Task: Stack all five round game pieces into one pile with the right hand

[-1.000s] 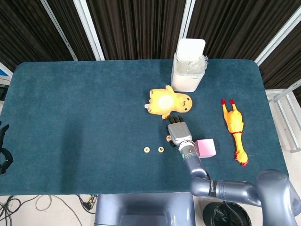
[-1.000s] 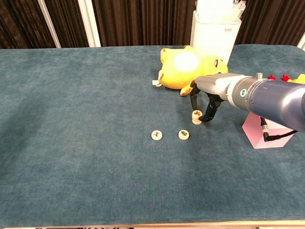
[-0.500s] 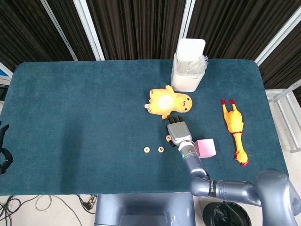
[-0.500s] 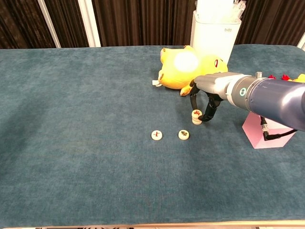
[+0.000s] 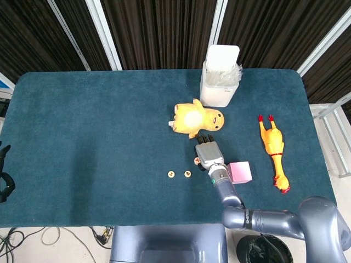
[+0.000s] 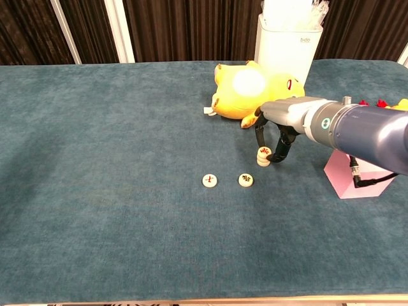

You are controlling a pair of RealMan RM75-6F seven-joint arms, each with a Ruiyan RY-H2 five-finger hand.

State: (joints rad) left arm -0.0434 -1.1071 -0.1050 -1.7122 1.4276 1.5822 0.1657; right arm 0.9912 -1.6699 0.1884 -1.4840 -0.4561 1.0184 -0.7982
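Right of centre in the chest view, the right hand [image 6: 275, 131] reaches down over a short stack of round game pieces [image 6: 262, 155], its dark fingertips [image 6: 269, 158] closed around the top piece in a pinch. Two more round pieces lie flat and apart lower left of it, one [image 6: 247, 180] nearer the stack, the other [image 6: 210, 181] further left. Just above sits a yellow plush toy [image 6: 245, 89], with a white container [image 6: 285, 44] behind it. A pink block [image 6: 349, 174] rests lower right, a rubber chicken [image 5: 273, 146] far right in the head view.
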